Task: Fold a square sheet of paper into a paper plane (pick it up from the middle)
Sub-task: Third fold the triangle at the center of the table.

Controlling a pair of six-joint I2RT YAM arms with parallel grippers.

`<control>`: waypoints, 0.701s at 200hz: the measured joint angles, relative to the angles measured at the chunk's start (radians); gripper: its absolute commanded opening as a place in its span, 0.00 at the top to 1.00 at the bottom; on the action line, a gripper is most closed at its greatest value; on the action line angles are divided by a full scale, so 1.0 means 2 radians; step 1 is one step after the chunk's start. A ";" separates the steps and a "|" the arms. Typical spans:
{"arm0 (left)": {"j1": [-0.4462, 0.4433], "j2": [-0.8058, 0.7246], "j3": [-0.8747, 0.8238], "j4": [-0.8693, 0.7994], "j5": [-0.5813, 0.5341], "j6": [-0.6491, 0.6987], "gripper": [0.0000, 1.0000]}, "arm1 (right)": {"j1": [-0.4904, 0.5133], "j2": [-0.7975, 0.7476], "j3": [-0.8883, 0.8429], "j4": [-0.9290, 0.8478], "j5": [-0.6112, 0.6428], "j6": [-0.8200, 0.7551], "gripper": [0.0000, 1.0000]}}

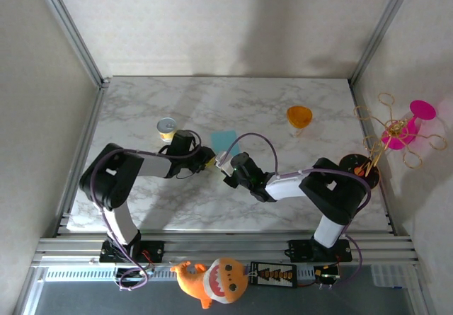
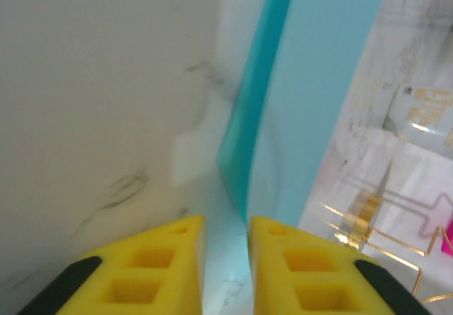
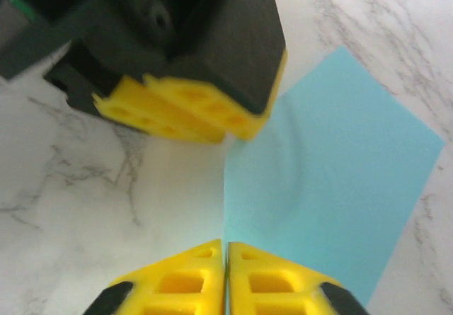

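Between slightly parted left jaws, teal sheet [image 2: 318,81] edge-on, right jaws shut on its edge

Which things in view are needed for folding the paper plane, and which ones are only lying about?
Needed:
- paper

Lying about:
- can
- orange cup
- pink wire ornament
- plush toy

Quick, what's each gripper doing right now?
Left gripper: slightly open, the square sheet of paper passing loosely between its jaws.
Right gripper: closed, pinching the sheet's edge.
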 measured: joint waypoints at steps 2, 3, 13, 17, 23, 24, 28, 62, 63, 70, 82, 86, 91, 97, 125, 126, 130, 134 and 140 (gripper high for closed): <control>0.001 -0.004 -0.002 -0.004 -0.003 0.002 0.72 | 0.000 -0.001 -0.001 -0.002 -0.003 0.001 0.93; 0.002 -0.006 -0.002 -0.005 -0.004 0.002 0.72 | 0.000 -0.001 -0.001 -0.002 -0.004 0.001 0.93; 0.007 -0.025 -0.005 -0.023 -0.017 0.012 0.70 | 0.000 -0.006 -0.003 -0.010 -0.019 0.006 0.94; 0.008 -0.033 -0.005 -0.030 -0.022 0.015 0.69 | 0.000 -0.008 -0.003 -0.012 -0.024 0.009 0.94; 0.010 -0.044 -0.005 -0.037 -0.029 0.019 0.69 | 0.000 -0.010 -0.003 -0.018 -0.034 0.014 0.95; 0.010 -0.045 -0.005 -0.038 -0.030 0.020 0.69 | 0.000 -0.010 -0.003 -0.018 -0.035 0.014 0.95; 0.011 -0.054 -0.005 -0.042 -0.033 0.023 0.69 | 0.000 -0.012 -0.003 -0.022 -0.042 0.018 0.95; 0.009 -0.087 0.002 -0.051 -0.051 0.046 0.69 | 0.000 -0.017 -0.003 -0.041 -0.096 0.053 0.96; 0.008 -0.087 0.003 -0.051 -0.051 0.047 0.69 | 0.000 -0.017 -0.003 -0.041 -0.097 0.053 0.96; 0.007 -0.083 0.006 -0.051 -0.051 0.049 0.70 | 0.000 -0.017 -0.003 -0.044 -0.108 0.061 0.97; 0.004 -0.070 0.017 -0.052 -0.051 0.053 0.72 | 0.000 -0.017 -0.003 -0.046 -0.125 0.073 0.97; 0.002 -0.063 0.021 -0.052 -0.051 0.054 0.73 | 0.000 -0.017 -0.003 -0.047 -0.131 0.077 0.97; 0.000 -0.053 0.028 -0.052 -0.051 0.055 0.75 | 0.000 -0.017 -0.003 -0.048 -0.138 0.081 0.97; -0.002 -0.042 0.036 -0.054 -0.051 0.058 0.76 | 0.000 -0.017 -0.003 -0.048 -0.144 0.085 0.97; -0.014 0.019 0.085 -0.077 -0.052 0.074 0.85 | -0.001 -0.019 -0.004 -0.049 -0.176 0.105 0.98; -0.014 0.020 0.086 -0.077 -0.052 0.074 0.86 | -0.001 -0.019 -0.004 -0.049 -0.177 0.105 0.98; -0.016 0.027 0.093 -0.081 -0.052 0.078 0.87 | -0.002 -0.020 -0.004 -0.049 -0.181 0.107 0.97; -0.017 0.034 0.098 -0.084 -0.052 0.079 0.87 | -0.002 -0.021 -0.005 -0.049 -0.185 0.110 0.98; -0.017 0.041 0.104 -0.088 -0.052 0.082 0.88 | -0.004 -0.023 -0.005 -0.049 -0.190 0.115 0.97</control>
